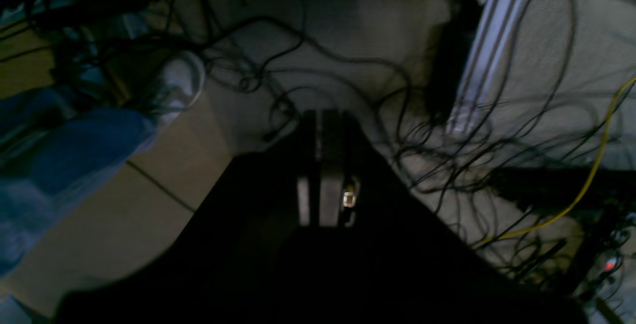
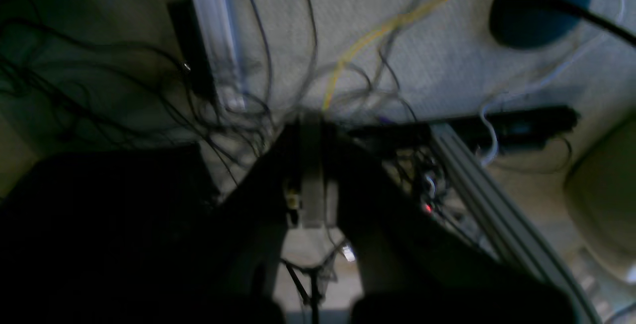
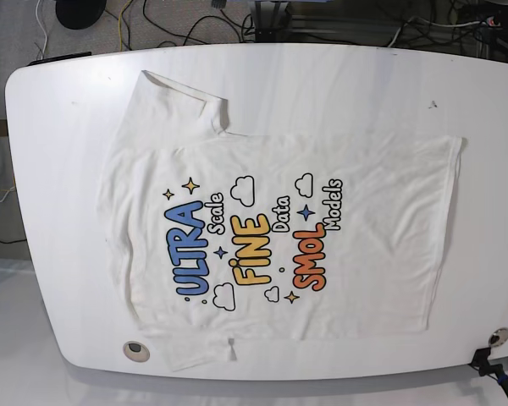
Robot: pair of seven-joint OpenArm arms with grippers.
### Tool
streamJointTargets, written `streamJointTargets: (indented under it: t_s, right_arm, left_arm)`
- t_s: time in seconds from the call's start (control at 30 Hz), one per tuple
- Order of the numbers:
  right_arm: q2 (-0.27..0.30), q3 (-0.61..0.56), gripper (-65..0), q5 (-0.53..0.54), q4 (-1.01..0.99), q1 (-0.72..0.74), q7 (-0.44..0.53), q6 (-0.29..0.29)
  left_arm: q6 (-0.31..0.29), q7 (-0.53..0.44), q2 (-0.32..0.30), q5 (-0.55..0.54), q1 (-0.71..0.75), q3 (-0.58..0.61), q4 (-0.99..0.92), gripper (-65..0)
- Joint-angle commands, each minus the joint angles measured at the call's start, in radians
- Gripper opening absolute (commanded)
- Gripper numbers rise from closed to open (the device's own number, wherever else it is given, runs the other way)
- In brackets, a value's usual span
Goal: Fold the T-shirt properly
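Note:
The T-shirt [image 3: 271, 228] lies spread flat on the white table [image 3: 364, 76], print side up, neck toward the left and hem toward the right. One sleeve [image 3: 179, 103] points to the far edge; the other sleeve [image 3: 205, 351] reaches the near edge. Neither arm shows in the base view. In the left wrist view my left gripper [image 1: 325, 118] is shut, empty, and hangs over the floor. My right gripper [image 2: 310, 122] is likewise shut on nothing above the floor. No wrist view shows the shirt.
Tangled cables [image 1: 407, 130] and an aluminium rail [image 1: 484, 50] cover the floor below the left gripper, beside a person's jeans leg [image 1: 64, 155]. Cables, a frame rail [image 2: 477, 190] and a dark blue round object [image 2: 541, 6] lie under the right gripper. A round grommet [image 3: 135, 348] sits in the table's near left.

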Motion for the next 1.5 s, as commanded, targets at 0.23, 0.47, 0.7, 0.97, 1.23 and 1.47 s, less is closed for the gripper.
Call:
streamJointTargets:
  t_s: [0.23, 0.47, 0.7, 0.97, 1.23, 1.47]
  right_arm:
    - [0.020, 0.007, -65.0, 0.002, 0.270, -0.196, -0.020, -0.008]
    - [0.028, 0.014, -65.0, 0.003, 0.527, -0.365, -0.084, -0.012]
    - [0.035, 0.060, -65.0, 0.021, 0.764, -0.503, -0.138, -0.004]
    - [0.045, 0.100, -65.0, 0.016, 1.191, -0.720, -0.176, -0.004]
    - [0.048, 0.213, -65.0, 0.019, 1.454, -0.759, -0.238, -0.001]
    - [0.047, 0.316, -65.0, 0.023, 1.700, -0.682, -0.294, 0.014]
  left_arm:
    - [0.011, -0.060, -0.042, -0.030, 0.213, -0.011, 0.208, -65.0]
    - [0.010, -0.085, -0.053, -0.092, 0.379, -0.075, 0.387, -65.0]
    - [-0.004, -0.077, -0.060, -0.118, 0.535, -0.129, 0.596, -65.0]
    - [-0.010, 0.035, -0.111, -0.088, 0.728, -0.161, 1.098, -65.0]
    - [-0.091, 0.142, -0.094, -0.083, 0.751, -0.343, 1.445, -65.0]
    - [-0.323, 0.186, -0.085, -0.114, 0.736, -0.438, 1.594, -65.0]
